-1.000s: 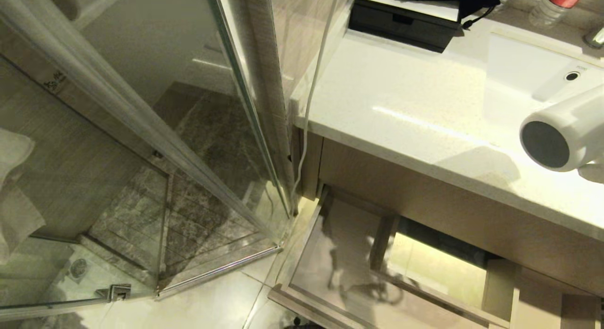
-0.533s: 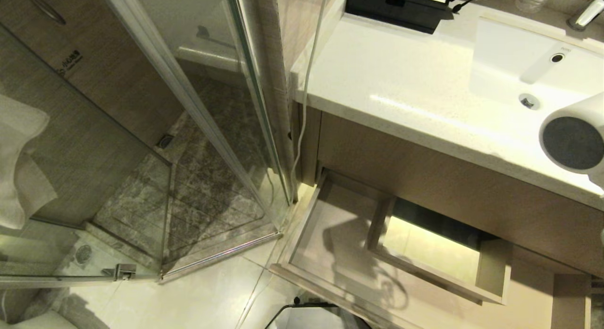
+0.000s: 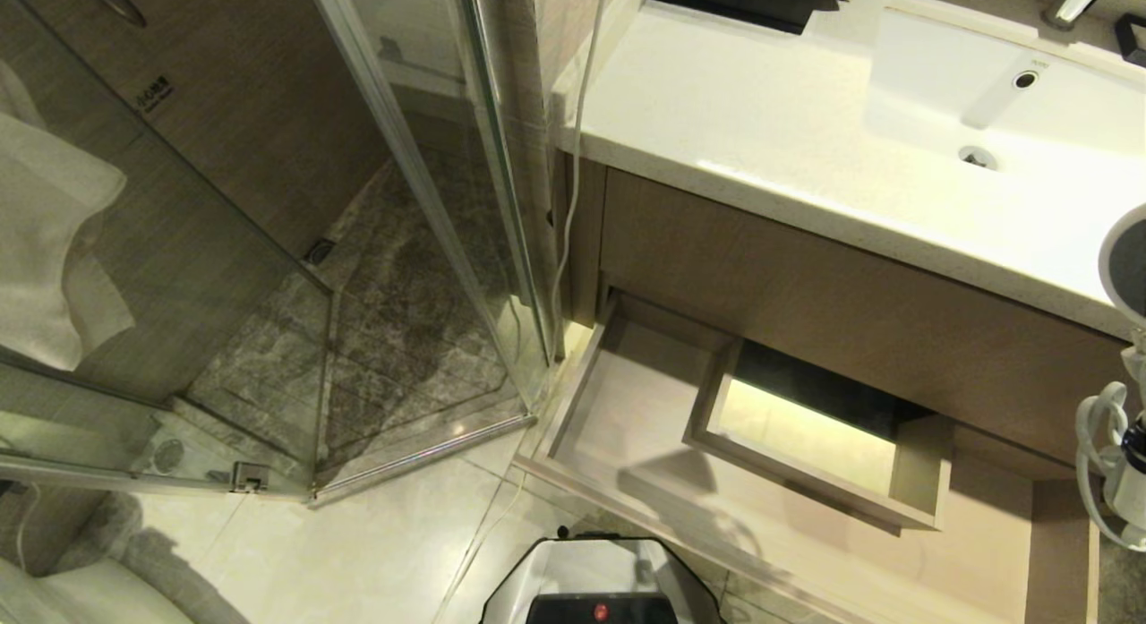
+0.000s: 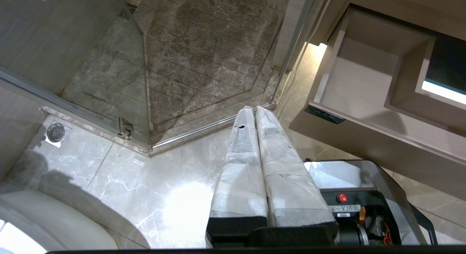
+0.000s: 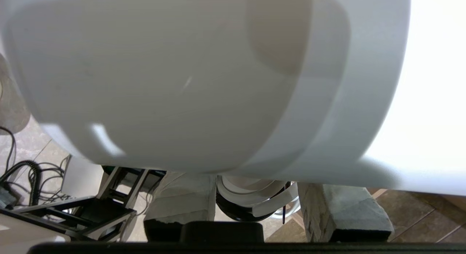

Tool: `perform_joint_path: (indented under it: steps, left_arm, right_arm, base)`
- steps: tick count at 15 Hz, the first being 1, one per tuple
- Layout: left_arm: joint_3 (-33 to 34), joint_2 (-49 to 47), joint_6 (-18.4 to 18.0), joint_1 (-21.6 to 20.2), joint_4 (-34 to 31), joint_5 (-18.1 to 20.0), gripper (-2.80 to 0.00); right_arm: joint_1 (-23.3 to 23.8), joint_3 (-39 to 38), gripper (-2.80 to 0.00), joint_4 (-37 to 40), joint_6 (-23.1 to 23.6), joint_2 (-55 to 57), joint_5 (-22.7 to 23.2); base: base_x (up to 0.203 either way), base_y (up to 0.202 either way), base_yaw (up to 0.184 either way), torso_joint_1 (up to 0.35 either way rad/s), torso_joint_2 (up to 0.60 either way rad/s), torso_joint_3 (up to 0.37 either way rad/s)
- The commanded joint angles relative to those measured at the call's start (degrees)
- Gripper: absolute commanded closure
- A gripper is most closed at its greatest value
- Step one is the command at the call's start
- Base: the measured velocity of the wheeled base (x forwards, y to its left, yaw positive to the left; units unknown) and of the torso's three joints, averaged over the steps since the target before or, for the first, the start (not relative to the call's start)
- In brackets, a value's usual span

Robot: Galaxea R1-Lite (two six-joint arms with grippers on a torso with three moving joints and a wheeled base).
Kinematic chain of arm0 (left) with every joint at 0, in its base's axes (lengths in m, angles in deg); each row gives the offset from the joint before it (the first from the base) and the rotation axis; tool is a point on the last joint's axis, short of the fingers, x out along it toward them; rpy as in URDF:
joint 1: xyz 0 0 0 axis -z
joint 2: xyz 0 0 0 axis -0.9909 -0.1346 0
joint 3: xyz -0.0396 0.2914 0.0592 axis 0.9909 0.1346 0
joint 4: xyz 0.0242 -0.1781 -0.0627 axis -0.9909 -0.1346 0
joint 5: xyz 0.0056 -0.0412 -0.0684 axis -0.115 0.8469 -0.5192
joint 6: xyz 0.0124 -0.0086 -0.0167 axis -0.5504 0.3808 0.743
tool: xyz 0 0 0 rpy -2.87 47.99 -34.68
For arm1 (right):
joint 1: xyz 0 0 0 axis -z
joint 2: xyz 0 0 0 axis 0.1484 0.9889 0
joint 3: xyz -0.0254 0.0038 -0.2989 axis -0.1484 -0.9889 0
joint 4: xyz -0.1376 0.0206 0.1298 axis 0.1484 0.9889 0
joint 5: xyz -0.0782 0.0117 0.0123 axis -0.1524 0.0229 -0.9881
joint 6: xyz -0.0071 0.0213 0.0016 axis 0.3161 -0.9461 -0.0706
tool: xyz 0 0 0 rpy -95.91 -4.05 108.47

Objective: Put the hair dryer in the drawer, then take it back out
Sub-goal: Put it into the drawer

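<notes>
Hair dryer [image 3: 1130, 266] clipped by the right edge of the head view: part of the round dark end up top, coiled cord [image 3: 1099, 454] hanging below. Right gripper [image 5: 255, 206] clamped on it, padded fingers [image 5: 182, 199] either side of what looks like the handle, the fat white barrel filling the frame beyond them. Right arm plainly the nearer; left gripper [image 4: 260, 163] parked over the floor, fingers pressed together, nothing between them.

Drawer [image 3: 573, 400] pulled out at lower centre of the head view, down and to the left of the dryer, beige floor bare where seen, a walled cut-out in its back, open to the lit floor below. Long axis of the drawer running lower right across the frame, roughly along the vanity front. Likely next: carry left and down, barrel laid along that axis, cord watched at the rim.

White countertop [image 3: 716, 114] and sink [image 3: 1065, 114] above; glass shower door [image 3: 430, 203] and stone floor at left; robot base [image 3: 595, 584] at bottom centre.
</notes>
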Motion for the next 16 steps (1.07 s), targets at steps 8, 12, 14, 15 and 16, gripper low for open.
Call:
perform_joint_path:
  steps: [8,12,14,15,16]
  left_arm:
    - [0.01,-0.09,0.0,-0.02,0.04,0.01,0.0]
    - [0.01,-0.09,0.0,-0.02,0.04,0.01,0.0]
    - [0.01,-0.09,0.0,-0.01,0.04,0.01,0.0]
    - [0.01,-0.09,0.0,-0.02,0.04,0.01,0.0]
    - [0.01,-0.09,0.0,-0.02,0.04,-0.03,0.0]
  right_arm:
    - [0.04,-3.33,0.0,-0.2,0.1,-2.15,0.15]
    - [0.04,-4.82,0.0,-0.27,0.1,-3.17,0.15]
    - [0.04,-4.83,0.0,0.08,0.1,-3.26,0.15]
    - [0.0,-4.91,0.0,0.06,0.1,-3.26,0.15]
    - [-0.05,-4.91,0.0,0.01,0.1,-3.23,0.15]
  base:
    - [0.0,0.0,0.0,-0.011,-0.01,-0.022]
    - [0.0,0.0,0.0,0.0,0.0,0.0]
    - [0.0,0.0,0.0,0.0,0.0,0.0]
    - [0.0,0.0,0.0,0.0,0.0,0.0]
    - [0.0,0.0,0.0,-0.125,0.2,0.113]
